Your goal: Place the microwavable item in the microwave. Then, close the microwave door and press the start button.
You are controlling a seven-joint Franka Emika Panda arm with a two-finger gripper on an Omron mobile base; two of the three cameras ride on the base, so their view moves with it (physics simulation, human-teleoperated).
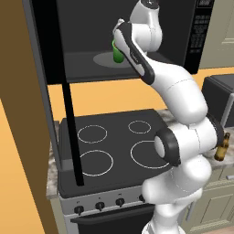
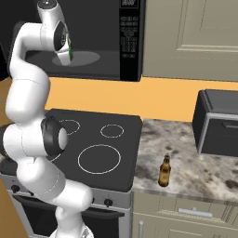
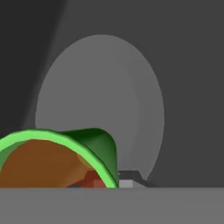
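The green cup sits at the end of the arm, inside the open cavity of the microwave, and the relation that matters now is the one between the cup's base and the grey turntable plate. In the hand view the plate spreads from about 11 o'clock round to 2 o'clock beyond the cup's rim, while the cup itself fills the 7 o'clock corner, its mouth turned toward the camera with brown liquid showing inside. The end effector's fingers are almost wholly hidden behind the cup; only a small grey piece shows at the cup's 4 o'clock side, so how far they stand apart cannot be told, nor can a firm grip be confirmed, though the cup staying with the hand suggests it is held.

From the left base view the cup overlaps the plate's middle and appears upright. From the right base view a green sliver peeks past the wrist, over the plate. Whether the cup's bottom touches the plate or hangs just above it is not clear.

The microwave door stands swung open at 9 o'clock of the cavity, its bar handle hanging over the stove.
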